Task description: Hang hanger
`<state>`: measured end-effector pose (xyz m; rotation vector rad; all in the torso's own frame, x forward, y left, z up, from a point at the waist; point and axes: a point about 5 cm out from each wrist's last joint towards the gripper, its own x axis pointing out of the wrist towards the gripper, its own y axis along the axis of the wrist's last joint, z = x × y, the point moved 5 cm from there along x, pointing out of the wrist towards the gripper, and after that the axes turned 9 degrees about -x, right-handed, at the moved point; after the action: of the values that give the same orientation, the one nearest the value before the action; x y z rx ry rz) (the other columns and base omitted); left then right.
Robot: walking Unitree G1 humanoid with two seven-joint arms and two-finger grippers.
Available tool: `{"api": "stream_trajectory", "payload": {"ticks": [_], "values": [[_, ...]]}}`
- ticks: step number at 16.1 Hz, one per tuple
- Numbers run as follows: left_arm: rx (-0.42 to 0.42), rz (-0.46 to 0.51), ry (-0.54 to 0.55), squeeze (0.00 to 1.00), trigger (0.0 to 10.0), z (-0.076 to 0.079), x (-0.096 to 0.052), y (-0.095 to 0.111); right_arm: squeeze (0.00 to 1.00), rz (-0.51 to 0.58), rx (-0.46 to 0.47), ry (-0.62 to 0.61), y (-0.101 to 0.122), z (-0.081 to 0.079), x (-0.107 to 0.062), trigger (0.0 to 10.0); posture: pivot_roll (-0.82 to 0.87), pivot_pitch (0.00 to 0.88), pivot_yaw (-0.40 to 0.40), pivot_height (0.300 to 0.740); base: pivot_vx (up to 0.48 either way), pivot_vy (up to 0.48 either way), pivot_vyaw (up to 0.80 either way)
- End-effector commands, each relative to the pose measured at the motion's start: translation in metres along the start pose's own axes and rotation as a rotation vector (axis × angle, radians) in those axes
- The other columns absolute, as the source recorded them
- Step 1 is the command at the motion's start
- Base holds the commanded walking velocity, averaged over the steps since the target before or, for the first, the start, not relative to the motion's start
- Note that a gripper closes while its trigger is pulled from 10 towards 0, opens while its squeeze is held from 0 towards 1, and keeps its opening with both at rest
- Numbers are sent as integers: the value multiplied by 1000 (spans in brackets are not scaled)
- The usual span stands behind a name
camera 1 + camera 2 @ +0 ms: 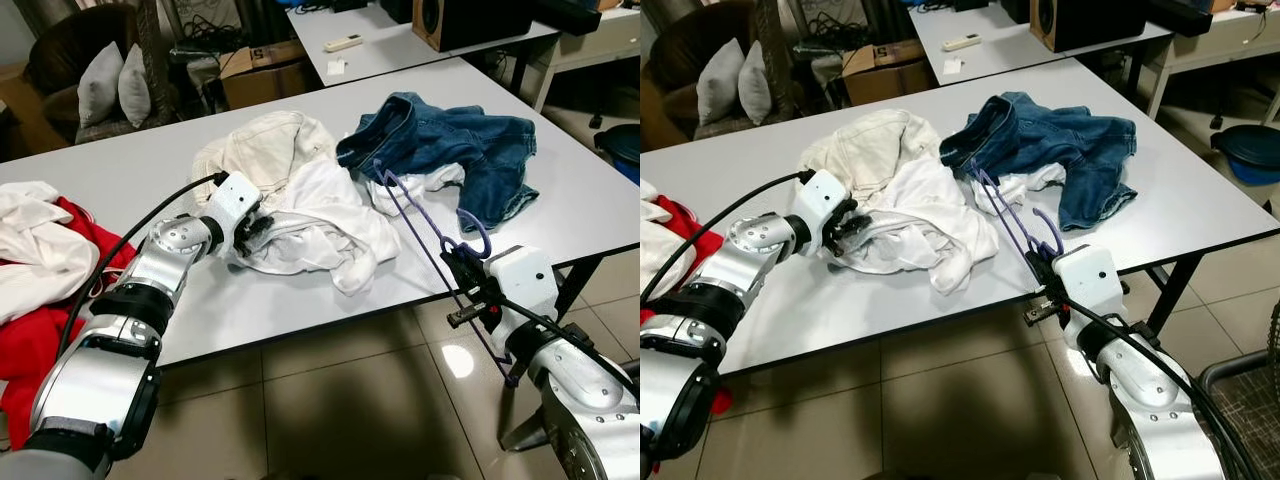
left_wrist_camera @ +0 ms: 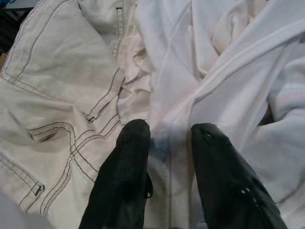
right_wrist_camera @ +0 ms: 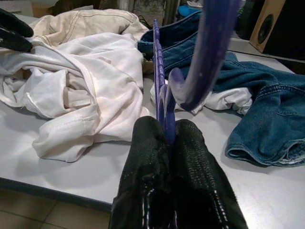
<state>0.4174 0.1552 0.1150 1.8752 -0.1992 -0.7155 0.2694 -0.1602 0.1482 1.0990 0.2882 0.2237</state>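
Observation:
A purple plastic hanger [image 1: 420, 225] slants up over the table's front right edge, its hook [image 3: 209, 47] close to the wrist camera. My right gripper [image 1: 462, 275] is shut on the hanger's neck, just off the table edge. A crumpled white shirt [image 1: 330, 225] lies mid-table, and the hanger's far end reaches its right side. My left gripper [image 1: 255, 225] rests on the shirt's left edge. Its fingers [image 2: 133, 148] stand slightly apart, open, with a fold of white cloth lying between them.
Cream trousers [image 1: 260, 145] lie behind the shirt and blue jeans [image 1: 450, 140] to its right. A red and white clothes heap [image 1: 40, 300] covers the left end of the grey table [image 1: 140, 170]. A second table with a speaker stands behind, and tiled floor lies below.

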Motion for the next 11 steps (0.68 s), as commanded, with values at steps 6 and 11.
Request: {"api": "stream_trajectory", "payload": {"ticks": [6,11], "values": [[21,-14,60,0,0,-10,1,0,0,17,-4,32,5,-5,2,10000,-74,0,194,740,0,0,0],[27,-21,69,0,0,-5,3,-6,0,19,-18,42,5,-2,4,10000,-77,0,172,740,0,0,0]]}}
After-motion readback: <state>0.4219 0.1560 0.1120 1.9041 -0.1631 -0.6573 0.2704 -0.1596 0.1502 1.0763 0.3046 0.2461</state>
